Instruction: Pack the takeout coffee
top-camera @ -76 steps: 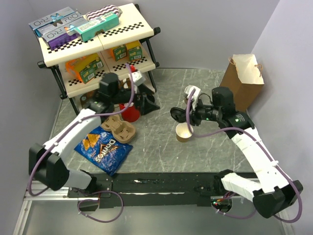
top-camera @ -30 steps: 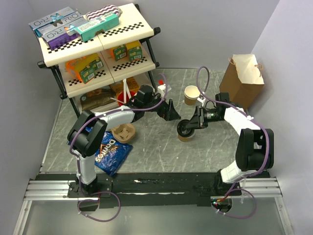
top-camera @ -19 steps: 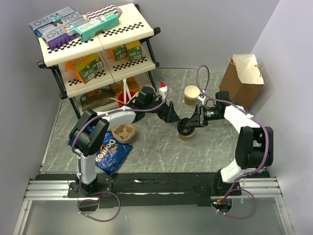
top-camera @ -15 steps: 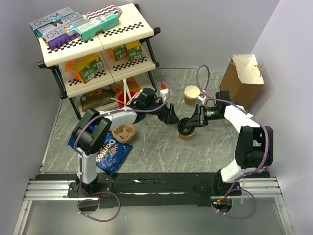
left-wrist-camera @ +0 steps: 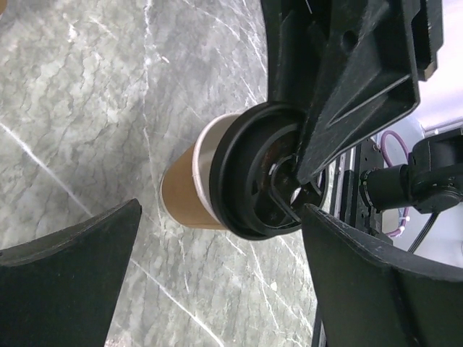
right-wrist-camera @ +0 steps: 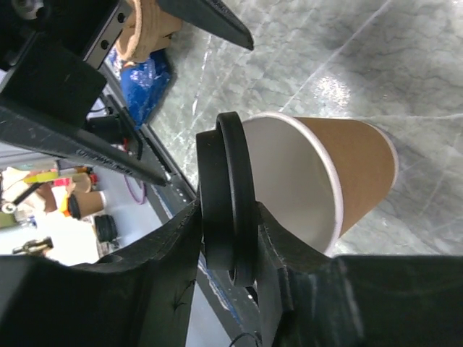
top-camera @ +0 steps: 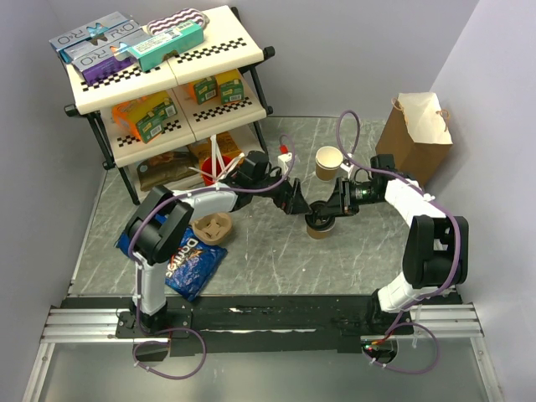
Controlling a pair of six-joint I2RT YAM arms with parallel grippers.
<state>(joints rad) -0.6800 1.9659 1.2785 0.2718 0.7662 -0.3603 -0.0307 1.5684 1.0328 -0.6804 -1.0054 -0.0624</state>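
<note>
The takeout coffee cup (top-camera: pixel 318 232) stands on the marble table, tan with a white inside (right-wrist-camera: pixel 354 170). Its black lid (top-camera: pixel 316 219) leans tilted against the rim, and part of the cup mouth stays uncovered (right-wrist-camera: pixel 230 188). My right gripper (top-camera: pixel 323 215) is shut on the lid's edge, a finger pressed to each face (right-wrist-camera: pixel 230 217). My left gripper (top-camera: pixel 299 203) hangs just left of the cup, wide open, with the cup (left-wrist-camera: pixel 184 199) and lid (left-wrist-camera: pixel 249 177) ahead of its spread fingers (left-wrist-camera: pixel 222 217). It touches nothing.
A lidless tan cup (top-camera: pixel 328 162) stands behind the arms. A brown paper bag (top-camera: pixel 416 134) is at the back right. A cardboard cup carrier (top-camera: pixel 211 226) and a blue chip bag (top-camera: pixel 180 255) lie left. A stocked shelf rack (top-camera: pixel 167 92) fills the back left.
My left arm has swung from the rack and reached right, up to the cup. My right gripper has stayed at the cup with the lid, now lower on the rim.
</note>
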